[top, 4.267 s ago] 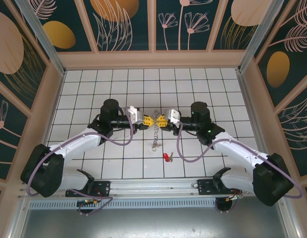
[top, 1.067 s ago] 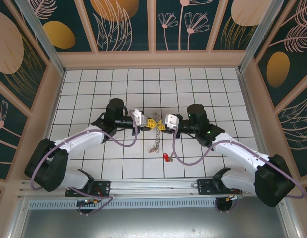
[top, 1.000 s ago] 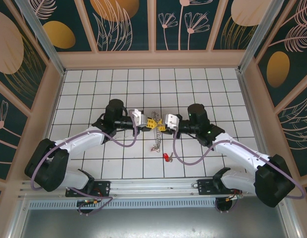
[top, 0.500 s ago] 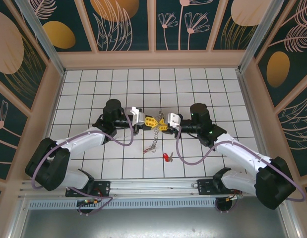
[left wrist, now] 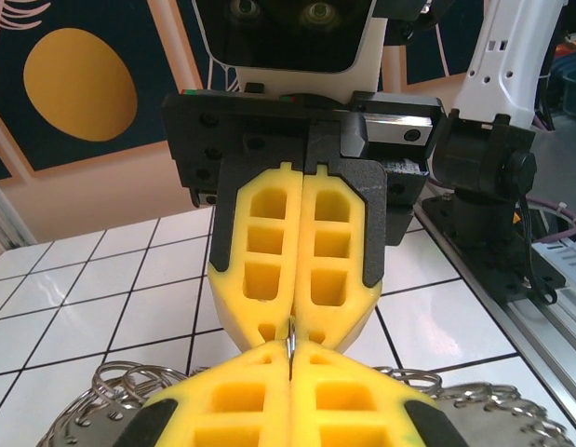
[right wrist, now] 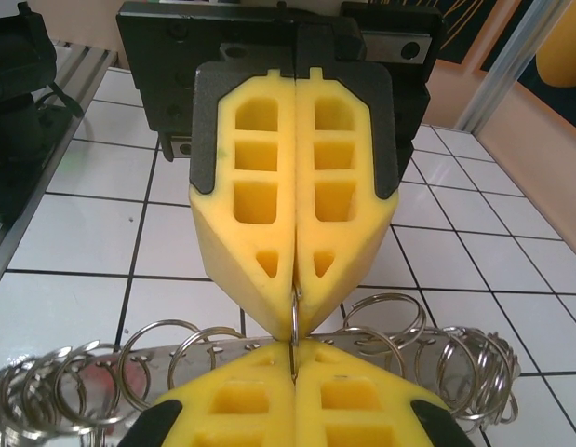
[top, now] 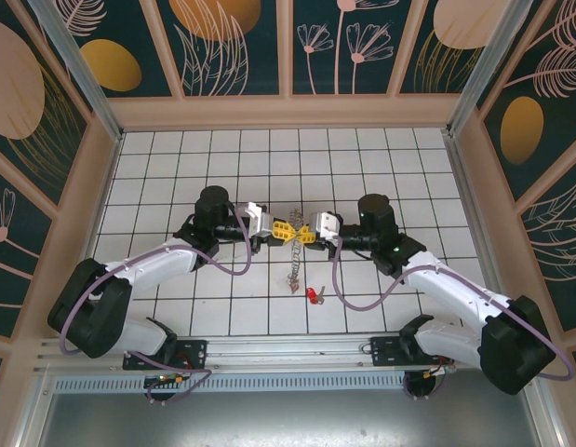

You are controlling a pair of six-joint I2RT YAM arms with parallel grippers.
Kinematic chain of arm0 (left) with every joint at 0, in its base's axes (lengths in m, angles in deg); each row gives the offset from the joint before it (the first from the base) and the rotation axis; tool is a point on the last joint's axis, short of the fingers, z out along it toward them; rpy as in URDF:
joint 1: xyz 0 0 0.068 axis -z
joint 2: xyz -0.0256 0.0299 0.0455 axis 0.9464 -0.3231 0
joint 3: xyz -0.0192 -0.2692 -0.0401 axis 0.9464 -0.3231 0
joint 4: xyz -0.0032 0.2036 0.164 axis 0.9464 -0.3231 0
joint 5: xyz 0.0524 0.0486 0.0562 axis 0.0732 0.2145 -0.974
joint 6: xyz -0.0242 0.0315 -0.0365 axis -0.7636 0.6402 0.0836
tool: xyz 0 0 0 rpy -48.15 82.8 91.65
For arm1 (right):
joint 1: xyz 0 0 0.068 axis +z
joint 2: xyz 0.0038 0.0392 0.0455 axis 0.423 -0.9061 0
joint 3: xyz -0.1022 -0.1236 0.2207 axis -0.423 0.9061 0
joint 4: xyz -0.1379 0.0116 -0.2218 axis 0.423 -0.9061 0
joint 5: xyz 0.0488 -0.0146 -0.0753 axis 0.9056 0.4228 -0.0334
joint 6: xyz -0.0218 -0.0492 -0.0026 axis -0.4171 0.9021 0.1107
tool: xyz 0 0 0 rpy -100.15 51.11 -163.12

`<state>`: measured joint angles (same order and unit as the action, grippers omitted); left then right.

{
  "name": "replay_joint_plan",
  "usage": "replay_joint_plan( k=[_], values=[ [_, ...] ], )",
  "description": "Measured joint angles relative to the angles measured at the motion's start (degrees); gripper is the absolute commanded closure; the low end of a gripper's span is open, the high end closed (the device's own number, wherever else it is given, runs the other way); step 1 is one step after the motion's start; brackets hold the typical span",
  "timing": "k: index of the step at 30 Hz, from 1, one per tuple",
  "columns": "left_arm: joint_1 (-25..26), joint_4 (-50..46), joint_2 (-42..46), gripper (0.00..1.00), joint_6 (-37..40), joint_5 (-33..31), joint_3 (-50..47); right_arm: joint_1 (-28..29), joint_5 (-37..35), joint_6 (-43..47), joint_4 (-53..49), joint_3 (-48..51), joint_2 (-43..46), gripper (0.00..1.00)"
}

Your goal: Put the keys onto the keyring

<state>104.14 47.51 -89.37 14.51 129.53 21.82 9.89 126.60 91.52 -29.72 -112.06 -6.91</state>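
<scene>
The keyring (top: 292, 264) is shown near the centre of the tiled floor (top: 176, 158) in the overhead view, pinched between two grippers that meet tip to tip. The left gripper (top: 281, 230) is set at 9 o'clock of the meeting point and the right gripper (top: 306, 233) at 3 o'clock. Both are closed narrow on the thin wire (left wrist: 290, 346) of the loop. In the left wrist view that wire is seen clamped in the seam between the yellow pads (left wrist: 343, 410). In the right wrist view the silvery rings (right wrist: 213, 358) are fanned out to either side of the grip. From the grip the fringe of links is hung toward 6 o'clock, so the long axis of the keyring is laid from 12 to 6 in the overhead view. Whether its lower end touches the floor cannot be told.

A red key (top: 314, 295) is seen on the floor, apart from the links, at about 5 o'clock of the meeting point and near their lower end. Its long axis cannot be made out, nor whether more than one key lies there. It is judged nearer the right gripper, being placed slightly to that arm's side of the hanging links. No key is seen threaded. The coming move is judged to require that the left gripper be freed and carried toward 9 o'clock.
</scene>
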Motion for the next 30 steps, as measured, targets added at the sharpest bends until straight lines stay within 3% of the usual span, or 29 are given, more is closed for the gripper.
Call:
replay_joint_plan(
  k=[2,3,4,5,14,19,23,26,30],
  values=[
    [0.0,-0.68,0.0,0.69,0.24,-0.04,0.26,0.0,-0.02,-0.02,0.59,0.33,0.0,1.0],
    [0.02,-1.38,0.0,0.48,0.44,-0.02,0.52,0.0,-0.22,-0.02,1.22,0.68,0.0,1.0],
    [0.04,-2.19,0.0,0.04,0.83,-0.07,0.85,0.0,-0.46,-0.04,1.55,1.01,0.11,1.0],
    [0.04,-3.61,0.0,0.01,1.36,-0.07,1.4,0.0,-0.92,-0.09,2.29,1.64,0.37,1.0],
    [0.04,-14.97,2.32,0.01,6.56,-4.09,3.61,0.0,-5.9,-1.97,6.93,5.73,4.02,1.0],
    [0.09,-18.18,6.99,0.01,-3.65,-15.96,5.16,-0.9,-12.48,-4.33,8.98,8.09,6.58,1.0],
    [0.13,-25.38,8.52,0.01,-12.66,-26.01,11.41,-5.73,-16.76,-7.39,9.31,8.63,8.26,1.0],
    [0.13,-27.91,10.03,0.1,-15.96,-26.53,12.11,-10.12,-19.1,-8.76,8.31,8.59,9.31,1.0],
    [1.03,-26.36,13.14,0.29,-18.8,-25.42,4.59,-13.88,-21.33,-10.54,6.05,8.0,11.23,1.0]
  ],
)
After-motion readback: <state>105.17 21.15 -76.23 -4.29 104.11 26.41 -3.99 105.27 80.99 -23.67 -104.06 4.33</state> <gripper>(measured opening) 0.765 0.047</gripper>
